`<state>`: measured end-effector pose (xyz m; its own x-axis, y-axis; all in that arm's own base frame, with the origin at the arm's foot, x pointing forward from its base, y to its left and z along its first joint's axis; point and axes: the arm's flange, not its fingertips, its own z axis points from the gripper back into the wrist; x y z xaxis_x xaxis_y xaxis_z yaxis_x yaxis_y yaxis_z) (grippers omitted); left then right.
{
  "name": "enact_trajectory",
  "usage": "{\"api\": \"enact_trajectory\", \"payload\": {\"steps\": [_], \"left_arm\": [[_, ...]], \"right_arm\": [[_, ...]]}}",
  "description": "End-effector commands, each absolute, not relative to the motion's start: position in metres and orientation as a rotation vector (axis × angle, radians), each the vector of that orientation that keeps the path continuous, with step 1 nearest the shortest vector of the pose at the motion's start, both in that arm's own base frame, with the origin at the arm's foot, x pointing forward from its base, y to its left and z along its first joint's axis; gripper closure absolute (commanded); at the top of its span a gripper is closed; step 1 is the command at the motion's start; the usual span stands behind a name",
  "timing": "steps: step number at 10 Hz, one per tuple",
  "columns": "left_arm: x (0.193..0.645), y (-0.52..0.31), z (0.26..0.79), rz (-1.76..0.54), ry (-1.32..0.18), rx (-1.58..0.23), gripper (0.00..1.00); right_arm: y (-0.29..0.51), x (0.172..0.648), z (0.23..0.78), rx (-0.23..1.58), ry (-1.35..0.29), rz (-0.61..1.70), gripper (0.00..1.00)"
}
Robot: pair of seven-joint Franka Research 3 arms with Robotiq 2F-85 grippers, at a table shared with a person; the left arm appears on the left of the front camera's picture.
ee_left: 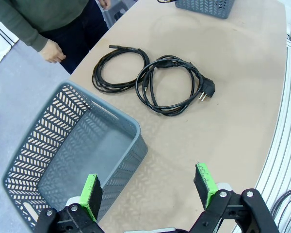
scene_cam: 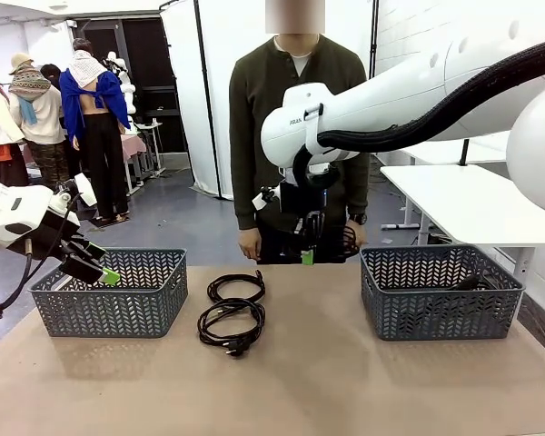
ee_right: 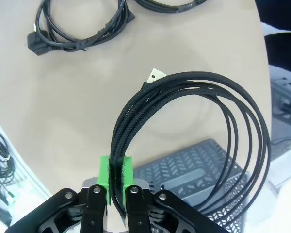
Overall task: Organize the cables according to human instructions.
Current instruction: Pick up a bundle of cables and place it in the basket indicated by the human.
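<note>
Right wrist view: the right gripper (ee_right: 116, 166) is clamping one braided black cable coil (ee_right: 126, 121), raised near the right one of two grey herringbone-lattice plastic baskets (ee_right: 194, 167). Two smooth black coils (ee_left: 144, 80) are lying left of it; the left gripper (ee_left: 148, 187) is gaping, well apart.

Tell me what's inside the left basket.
No cable shows inside the left basket, only bare floor and walls. A finger of the left gripper covers its nearest corner, so that patch is unseen.
</note>
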<state>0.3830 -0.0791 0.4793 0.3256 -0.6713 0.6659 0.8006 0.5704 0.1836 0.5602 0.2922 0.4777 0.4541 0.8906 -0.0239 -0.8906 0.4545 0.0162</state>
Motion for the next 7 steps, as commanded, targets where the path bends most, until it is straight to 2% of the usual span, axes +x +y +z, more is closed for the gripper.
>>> {"api": "enact_trajectory", "payload": {"steps": [1,7], "left_arm": [[0.386,-0.076,0.477,-0.977,-0.775,-0.198,0.00],[0.386,-0.076,0.477,-0.977,-0.775,-0.198,0.00]], "right_arm": [[0.294,0.562,0.478,0.001,0.018,1.087,1.00],[0.269,0.557,0.484,-0.028,0.020,1.160,1.00]]}}
